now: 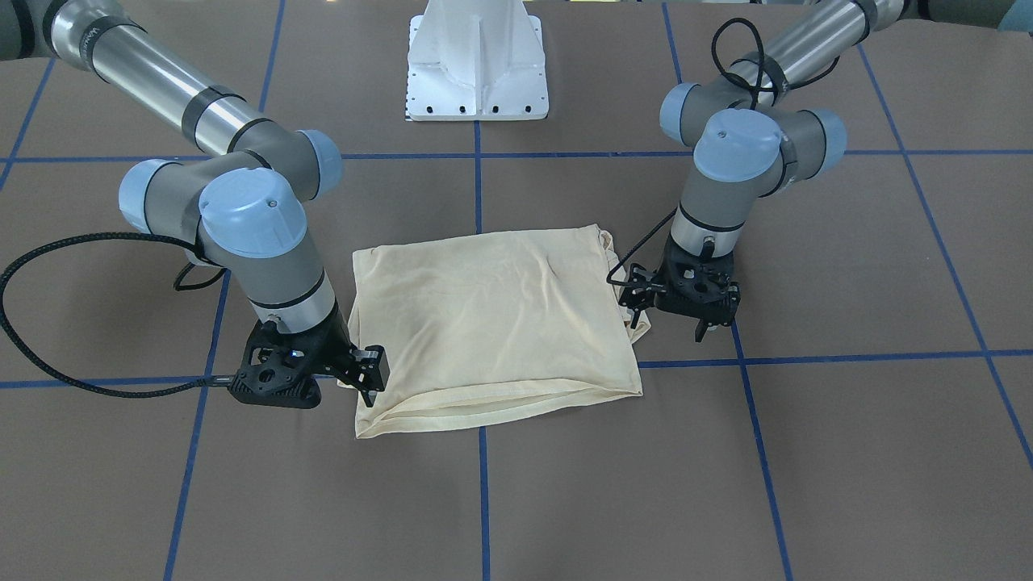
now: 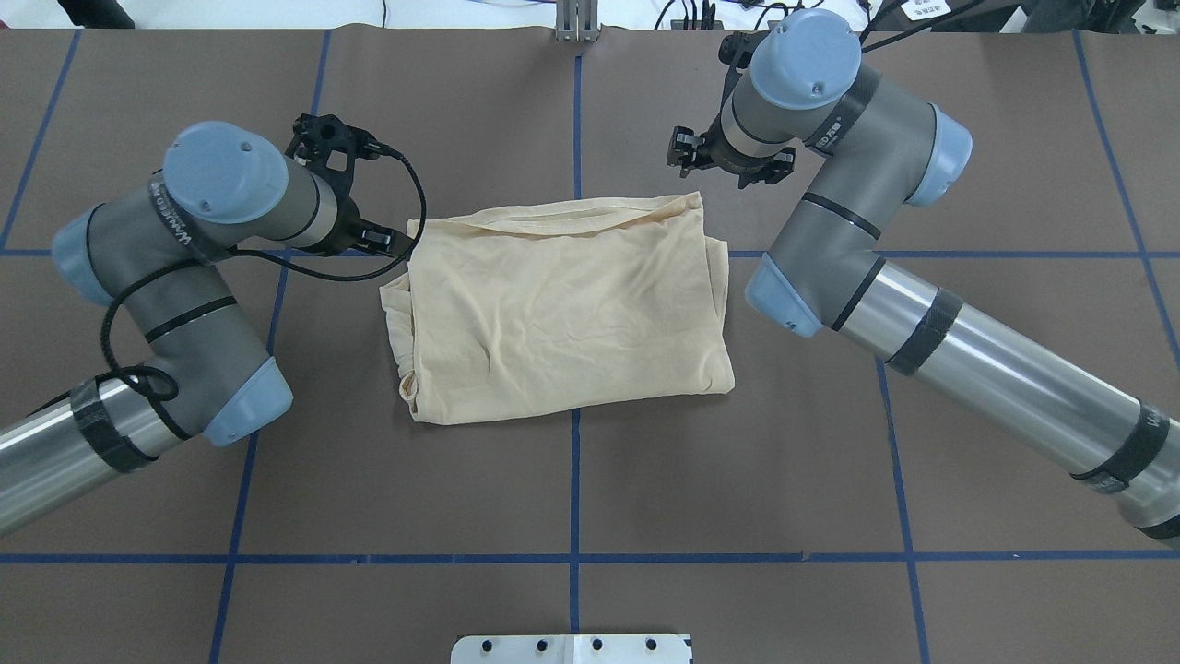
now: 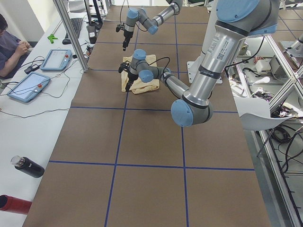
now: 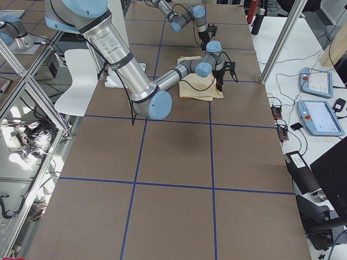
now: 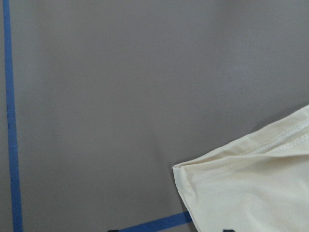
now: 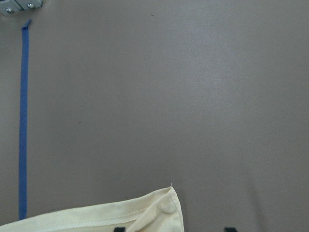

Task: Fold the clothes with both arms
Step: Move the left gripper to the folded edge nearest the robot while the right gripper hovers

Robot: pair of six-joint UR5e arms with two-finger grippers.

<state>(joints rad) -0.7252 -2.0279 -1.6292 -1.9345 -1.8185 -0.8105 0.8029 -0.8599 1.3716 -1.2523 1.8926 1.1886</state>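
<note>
The cream-yellow T-shirt [image 2: 562,304] lies folded into a rough rectangle at the table's middle, print hidden; it also shows in the front view [image 1: 492,315]. My left gripper [image 2: 387,242] hovers open at the shirt's far left corner; the left wrist view shows that corner [image 5: 256,183] between the two spread fingertips. In the front view it is at the shirt's right side [image 1: 674,311]. My right gripper [image 2: 710,159] is open just beyond the shirt's far right corner, low at the corner in the front view [image 1: 370,378]. The right wrist view shows a hemmed corner [image 6: 106,217] by one fingertip.
The white pedestal base [image 1: 476,64] stands behind the shirt on the robot's side. Blue tape lines [image 2: 575,516] cross the brown table cover. In the exterior left view an operator [image 3: 12,45] sits at a side table with tablets and bottles.
</note>
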